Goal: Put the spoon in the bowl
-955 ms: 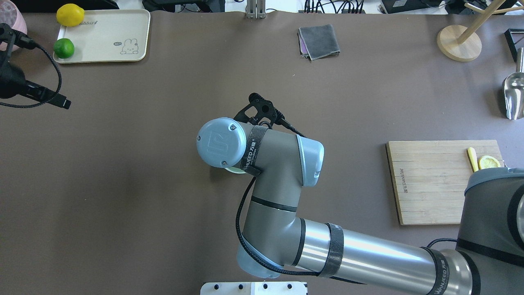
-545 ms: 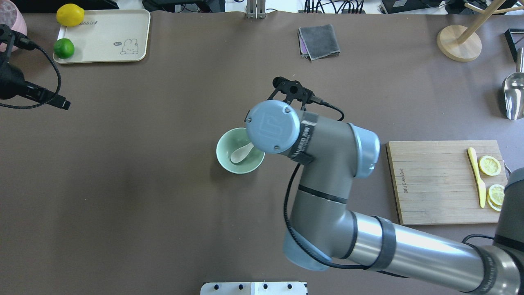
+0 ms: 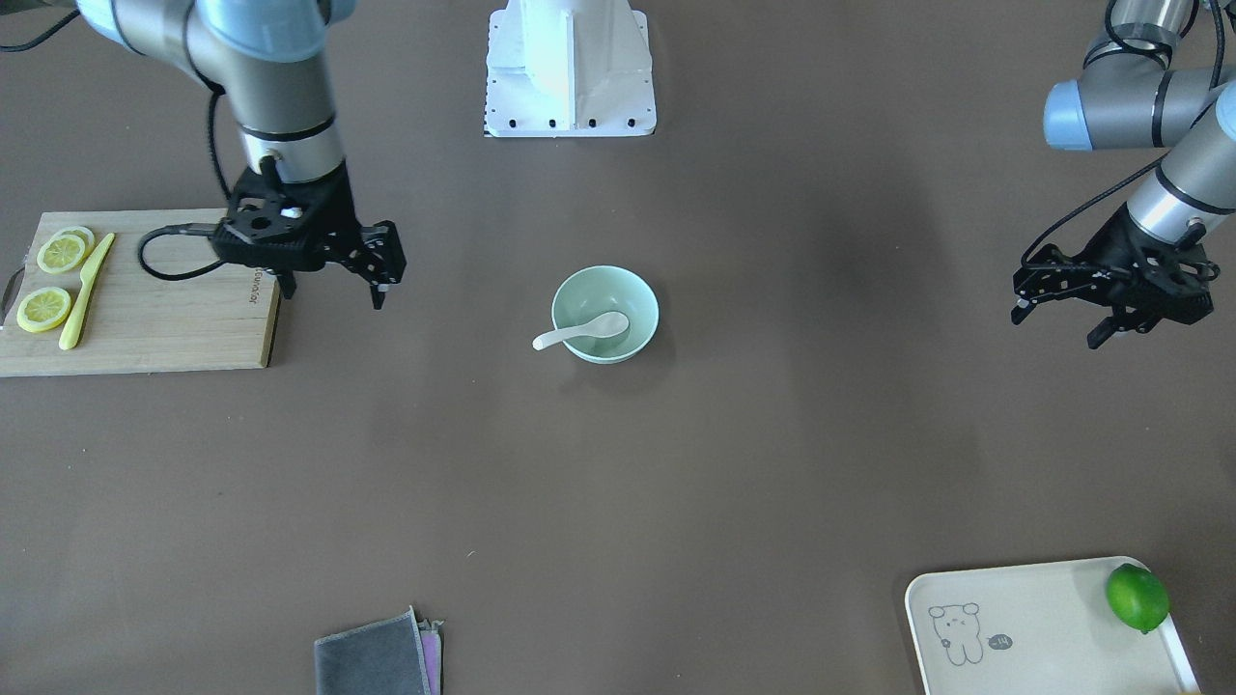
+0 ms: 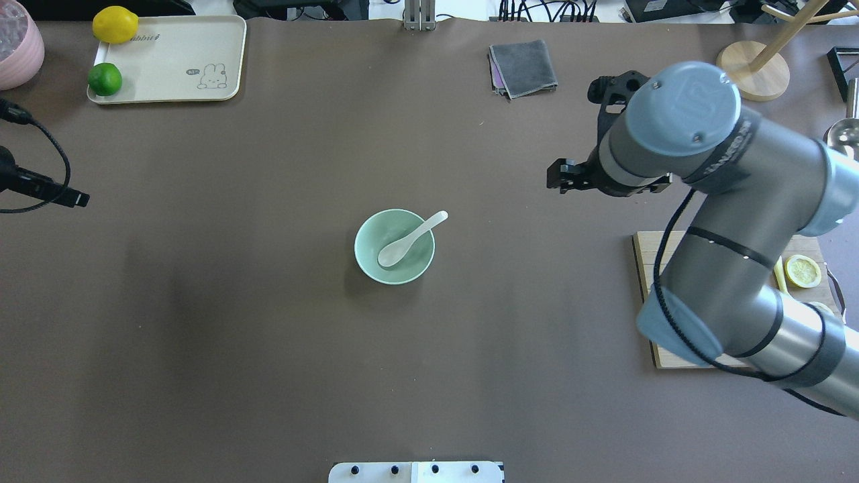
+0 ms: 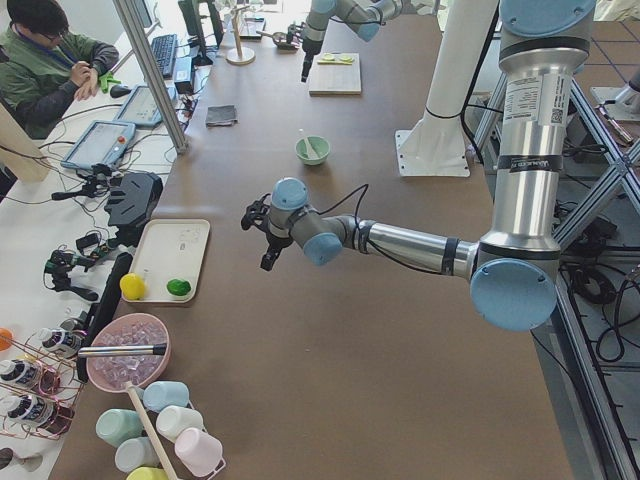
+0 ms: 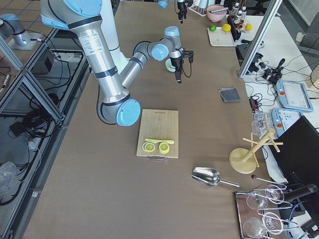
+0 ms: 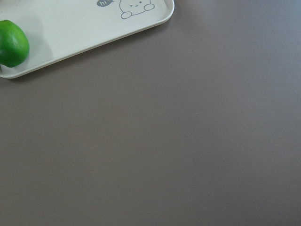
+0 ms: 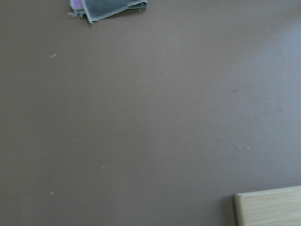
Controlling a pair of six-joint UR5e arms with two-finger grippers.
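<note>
The pale mint-green bowl (image 4: 366, 258) stands at the table's middle, also in the front-facing view (image 3: 579, 285). The small white spoon (image 4: 409, 241) lies in it, scoop inside and handle resting over the rim (image 3: 579, 333). My right gripper (image 3: 333, 290) hangs open and empty above the table, well clear of the bowl, near the cutting board's corner. My left gripper (image 3: 1057, 326) is open and empty, far off near the table's left side. Neither wrist view shows fingers, bowl or spoon.
A bamboo cutting board (image 4: 678, 282) with lemon slices and a yellow knife (image 3: 87, 290) lies under my right arm. A cream tray (image 4: 168, 60) with a lime and a lemon is at the far left. A grey cloth (image 4: 523, 67) is at the back.
My right arm has swung away from over the bowl, to the right and towards the back. The spoon stays in the bowl. My left gripper has pulled further left.
</note>
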